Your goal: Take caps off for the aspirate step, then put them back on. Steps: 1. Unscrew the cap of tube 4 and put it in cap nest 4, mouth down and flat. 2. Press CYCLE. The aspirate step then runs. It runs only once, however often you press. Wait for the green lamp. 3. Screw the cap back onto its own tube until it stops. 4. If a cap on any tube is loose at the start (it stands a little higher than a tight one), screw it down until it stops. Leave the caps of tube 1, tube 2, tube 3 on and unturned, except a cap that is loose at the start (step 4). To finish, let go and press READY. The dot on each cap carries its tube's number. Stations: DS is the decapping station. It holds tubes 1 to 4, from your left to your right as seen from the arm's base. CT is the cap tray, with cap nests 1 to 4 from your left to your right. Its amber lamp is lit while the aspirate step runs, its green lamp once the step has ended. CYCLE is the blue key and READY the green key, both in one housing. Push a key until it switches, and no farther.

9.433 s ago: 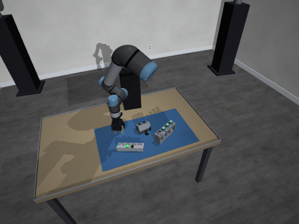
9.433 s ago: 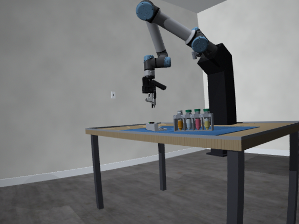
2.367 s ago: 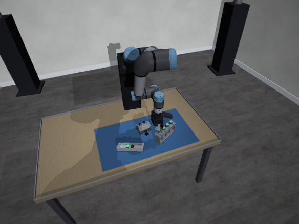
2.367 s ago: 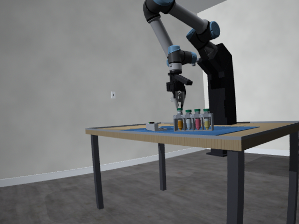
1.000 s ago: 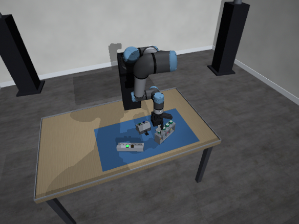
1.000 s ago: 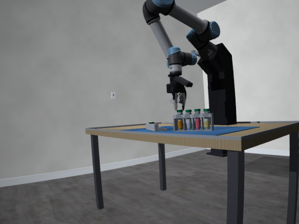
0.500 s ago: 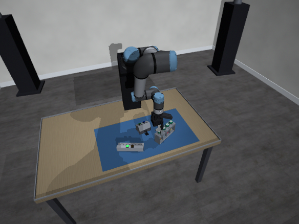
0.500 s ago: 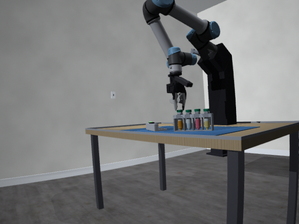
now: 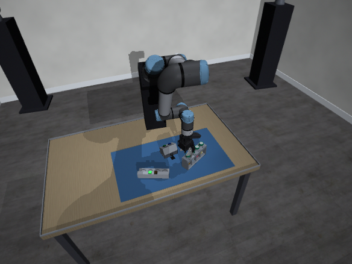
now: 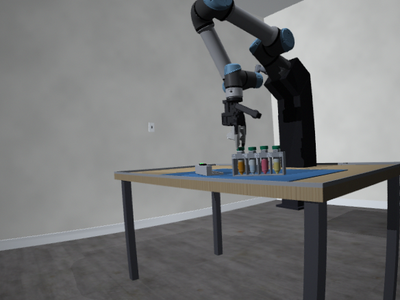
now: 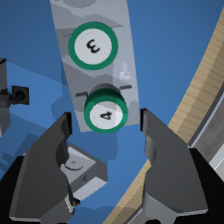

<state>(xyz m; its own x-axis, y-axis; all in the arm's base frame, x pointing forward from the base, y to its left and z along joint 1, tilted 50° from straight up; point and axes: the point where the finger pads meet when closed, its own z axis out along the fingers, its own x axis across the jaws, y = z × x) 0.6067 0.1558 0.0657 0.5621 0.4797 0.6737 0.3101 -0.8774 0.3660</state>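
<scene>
1. The cap of tube 4 (image 9: 188, 156) (image 10: 240, 148) (image 11: 105, 115) is seated on its own tube, at centre of the wrist view; whether it has been tightened to its stop cannot be told.
2. The hand (image 9: 190, 150) (image 10: 240, 147) (image 11: 105, 112) is open, its fingers standing apart on either side of that cap, with nothing gripped.
3. In the decapping station (image 9: 184, 163) (image 10: 259, 174) (image 11: 67, 75), right of centre in the top view, all four tubes are capped. Orange liquid is held in tube 4 (image 10: 241, 166), pale blue in tube 3 (image 10: 252, 166), pink in tube 2 (image 10: 264, 166) and yellow in tube 1 (image 10: 277, 166).
4. On the cap tray (image 9: 153, 175) (image 10: 203, 170) (image 11: 95, 182), lower centre of the top view, no cap is seen, and the green lamp (image 9: 150, 172) (image 10: 202, 164) is lit: the aspirate step has ended.
5. The recapping is judged to be in hand, perhaps between turns. Any remaining tightening is left, then READY (image 9: 164, 146), beside CYCLE (image 9: 169, 143) on the housing (image 9: 169, 150) above the tray.
6. Everything is carried by the counter (image 9: 75, 169) (image 10: 219, 182) (image 11: 200, 75).
</scene>
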